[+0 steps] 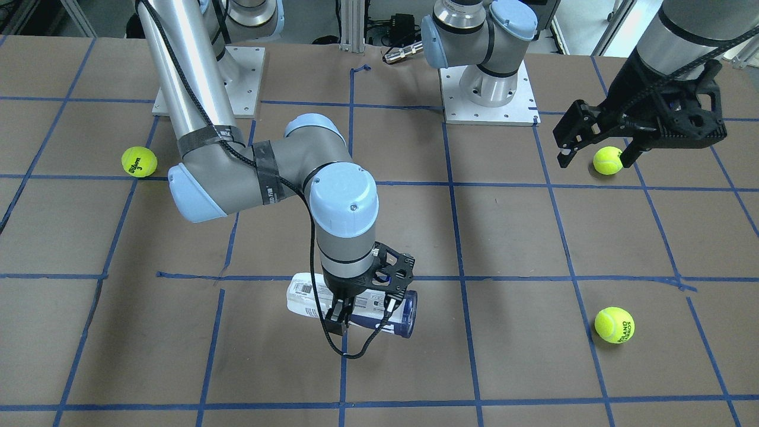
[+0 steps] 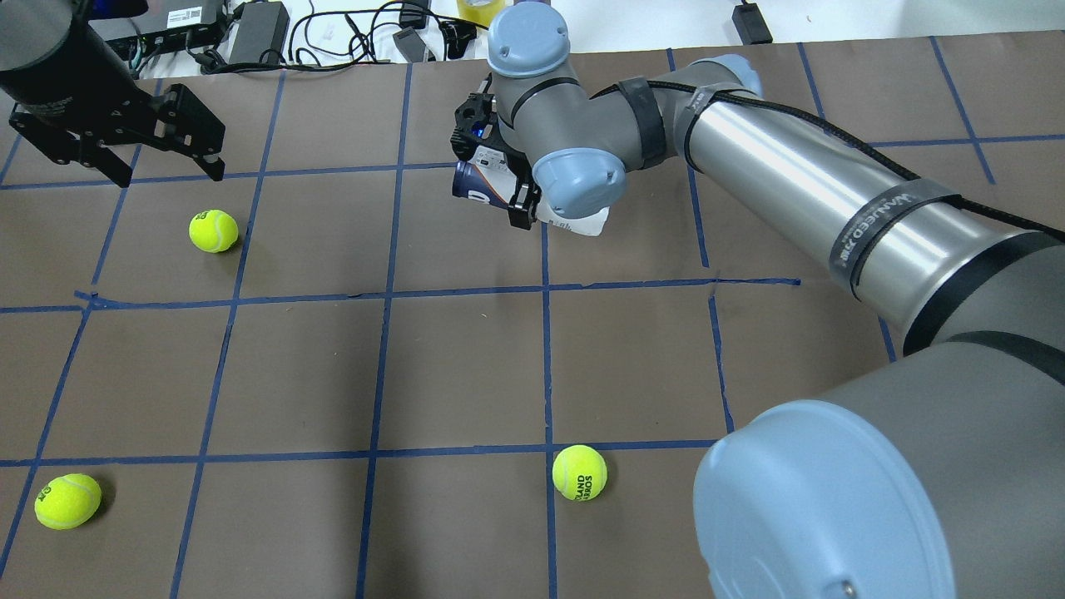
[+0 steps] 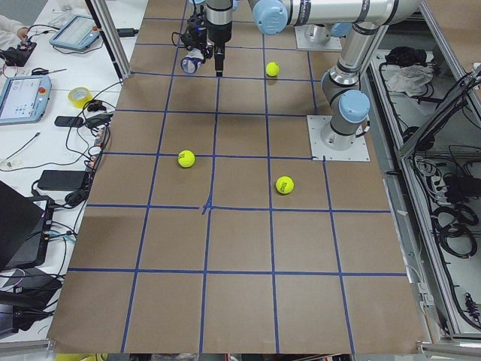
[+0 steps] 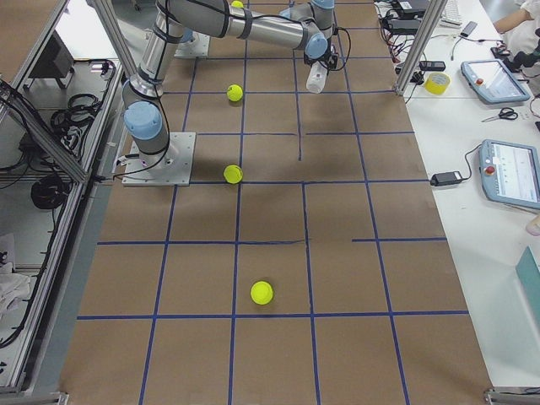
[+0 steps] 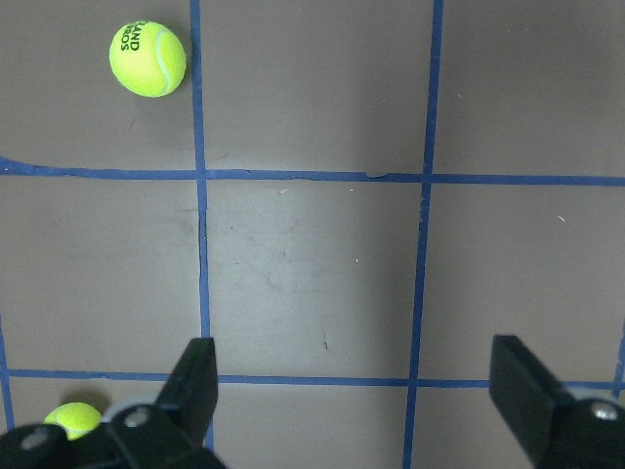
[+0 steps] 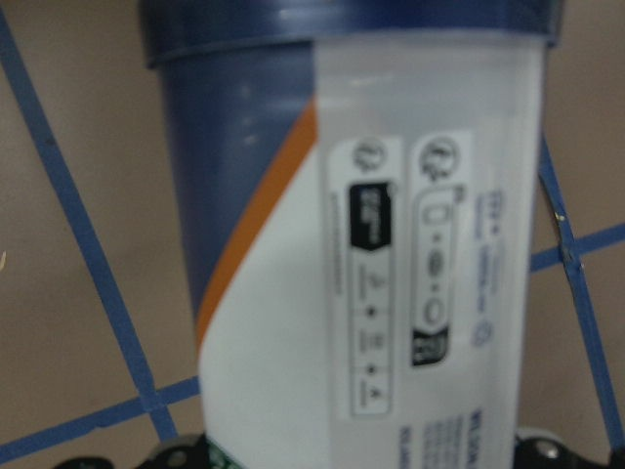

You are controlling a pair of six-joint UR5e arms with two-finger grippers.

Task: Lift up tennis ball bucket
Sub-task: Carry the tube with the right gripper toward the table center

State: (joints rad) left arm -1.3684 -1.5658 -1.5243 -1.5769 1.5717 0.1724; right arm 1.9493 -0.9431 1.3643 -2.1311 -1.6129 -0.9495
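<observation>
The tennis ball bucket (image 1: 305, 296) is a slim clear can with a white-and-navy label and a barcode. It is horizontal at the table's middle, on the operators' side. My right gripper (image 1: 362, 314) comes down from above and is shut across its middle. The can's navy end (image 2: 470, 185) sticks out of the gripper (image 2: 499, 170), and its label fills the right wrist view (image 6: 391, 293). It is clear of the table. My left gripper (image 1: 596, 154) is open and empty, hovering over the table. Its fingers (image 5: 195, 381) frame bare table.
Loose yellow-green tennis balls lie on the brown, blue-taped table: one near the right arm's base (image 1: 139, 161) and one at the front (image 1: 614, 324). The arm bases (image 1: 489, 101) stand at the back. Cables and devices line the operators' edge (image 2: 250, 33).
</observation>
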